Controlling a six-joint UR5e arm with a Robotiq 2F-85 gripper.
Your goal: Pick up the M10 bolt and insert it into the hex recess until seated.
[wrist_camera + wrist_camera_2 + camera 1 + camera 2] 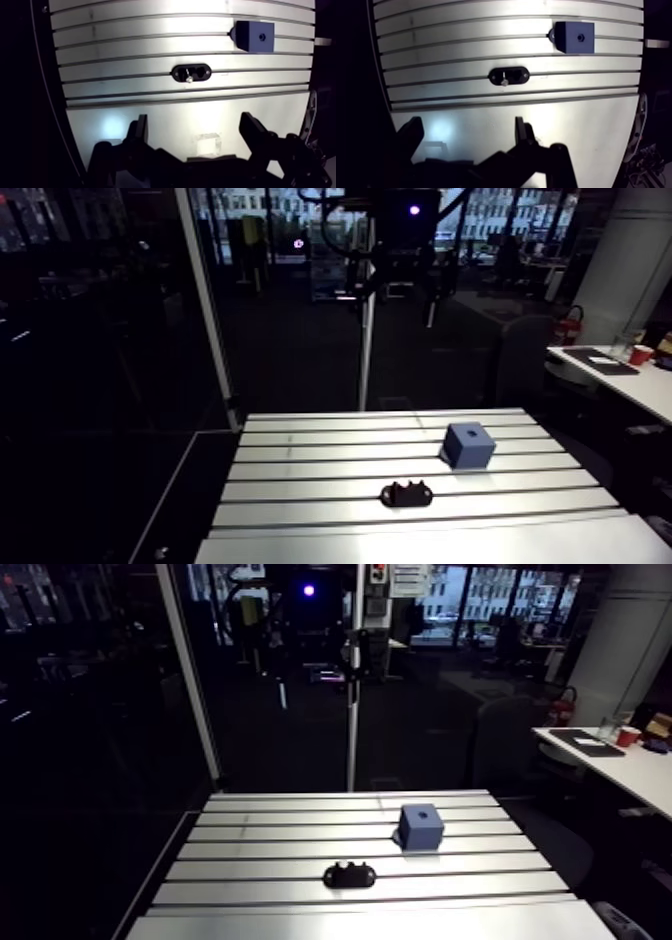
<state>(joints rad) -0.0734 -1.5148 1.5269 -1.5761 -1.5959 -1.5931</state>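
Brushed, pale metal is filling the workspace: a slotted aluminium table point(100, 55) with long parallel grooves is catching a soft glare under the tool. Over its smooth, ungrooved front strip, the black two-fingered gripper point(197, 134) is hanging with its angular fingers point(141, 131) spread wide apart, gripping nothing.

Ahead of the gripper, past a few grooves, a low matte-black oval holder point(190, 73) with two round hollows is lying flat over one of the slots. The small silvery M10 bolt point(188, 78) is sitting at this holder, its bright metal showing against the dark plastic near the edge facing the gripper. It is too small to tell whether it is standing upright or leaning.

Farther ahead and off to one side, well apart from the holder, a matte blue cube-shaped block point(468, 447) is resting squarely on the table. A small dark recess point(262, 36) is opening in the middle of its top face, though its hexagonal outline is too fine to make out.
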